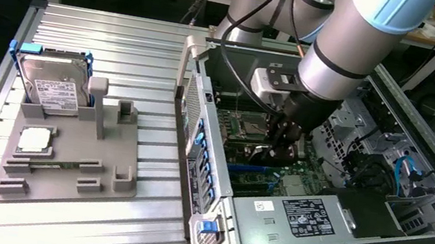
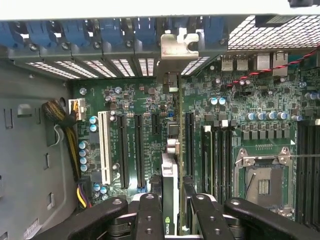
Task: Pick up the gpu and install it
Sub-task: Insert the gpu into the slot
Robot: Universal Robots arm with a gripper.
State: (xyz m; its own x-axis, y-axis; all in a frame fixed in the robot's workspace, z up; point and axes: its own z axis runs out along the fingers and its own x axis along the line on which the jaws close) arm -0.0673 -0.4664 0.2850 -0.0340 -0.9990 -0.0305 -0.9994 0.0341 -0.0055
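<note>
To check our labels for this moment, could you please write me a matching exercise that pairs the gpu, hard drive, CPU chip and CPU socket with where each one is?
Things
1. gpu
2. hard drive
3. CPU chip
4. CPU socket

Places
A. lying flat on the tray
B. on the motherboard
C. held by the gripper
D. standing upright in a blue frame on the tray

Pairs: 1-C; 2-D; 3-A; 4-B
</note>
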